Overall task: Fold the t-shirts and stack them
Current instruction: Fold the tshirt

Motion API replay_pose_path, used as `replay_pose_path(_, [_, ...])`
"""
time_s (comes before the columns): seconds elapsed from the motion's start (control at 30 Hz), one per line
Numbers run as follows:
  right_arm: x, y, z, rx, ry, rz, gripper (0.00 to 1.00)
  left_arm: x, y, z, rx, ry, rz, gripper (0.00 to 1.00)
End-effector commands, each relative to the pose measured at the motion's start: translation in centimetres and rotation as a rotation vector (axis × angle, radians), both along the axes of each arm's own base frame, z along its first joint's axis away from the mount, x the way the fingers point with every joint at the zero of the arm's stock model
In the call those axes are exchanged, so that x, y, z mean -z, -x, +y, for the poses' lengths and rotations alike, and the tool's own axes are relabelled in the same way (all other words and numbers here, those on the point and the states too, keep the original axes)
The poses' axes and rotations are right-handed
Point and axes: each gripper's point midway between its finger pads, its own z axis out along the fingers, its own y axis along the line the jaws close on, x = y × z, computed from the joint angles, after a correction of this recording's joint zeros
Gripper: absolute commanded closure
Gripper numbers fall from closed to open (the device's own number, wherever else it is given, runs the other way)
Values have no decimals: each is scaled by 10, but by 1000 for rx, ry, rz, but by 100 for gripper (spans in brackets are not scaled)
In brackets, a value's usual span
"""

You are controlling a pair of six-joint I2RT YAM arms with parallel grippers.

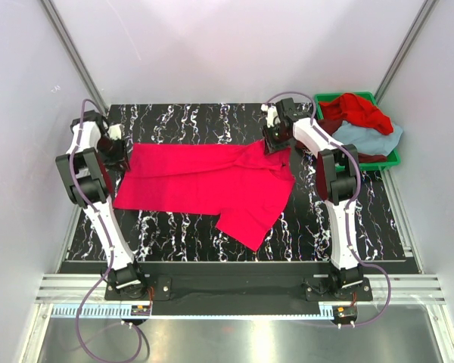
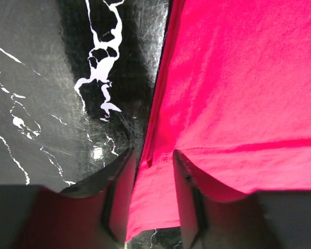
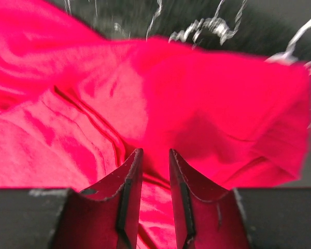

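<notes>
A crimson-pink t-shirt (image 1: 204, 181) lies spread flat on the black marbled table (image 1: 181, 121), one sleeve pointing toward the near side. My left gripper (image 1: 122, 159) is low at the shirt's left edge. In the left wrist view the left gripper (image 2: 153, 153) stands open, straddling the shirt's hem (image 2: 160, 104) where it meets bare table. My right gripper (image 1: 276, 144) is at the shirt's far right corner. Seen from the right wrist, the right gripper (image 3: 155, 151) is open just above rumpled cloth (image 3: 197, 88).
A green bin (image 1: 345, 94) at the back right holds a brighter red t-shirt (image 1: 356, 110), a light blue-grey one (image 1: 367, 138) and a dark maroon one (image 1: 372, 157). Grey walls close in both sides.
</notes>
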Motion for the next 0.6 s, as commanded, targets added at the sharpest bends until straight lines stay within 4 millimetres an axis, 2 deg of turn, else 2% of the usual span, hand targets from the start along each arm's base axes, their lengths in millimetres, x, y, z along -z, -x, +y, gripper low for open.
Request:
replay_pose_path(0.0, [-52, -41, 2, 15, -3, -191, 66, -56, -22, 5, 2, -50, -158, 57])
replay_pose_path(0.03, [-59, -49, 1, 19, -3, -218, 66, -64, -26, 2, 10, -46, -185, 54])
replay_pose_path(0.13, [-62, -59, 2, 17, -1, -244, 65, -86, -37, -17, 52, -21, -250, 52])
replay_pose_path(0.2, [-54, -62, 2, 14, 6, -240, 64, -91, -41, -30, 78, -10, -265, 51])
replay_pose_path(0.27, [-54, -67, 2, 16, 10, -246, 63, -91, -48, -52, 125, 7, -274, 51])
replay_pose_path(0.3, [-46, -68, 2, 17, 18, -236, 62, -91, -51, -58, 136, 14, -276, 51])
replay_pose_path(0.33, [-48, -71, 2, 16, 22, -246, 62, -84, -54, -75, 171, 33, -264, 51])
replay_pose_path(0.4, [-38, -73, -1, 20, 40, -234, 62, -75, -57, -89, 195, 45, -248, 51])
replay_pose_path(0.43, [-39, -76, -1, 17, 43, -243, 61, -67, -59, -102, 220, 50, -237, 52])
replay_pose_path(0.57, [-38, -74, -3, 11, 60, -237, 61, -44, -61, -120, 250, 64, -194, 52])
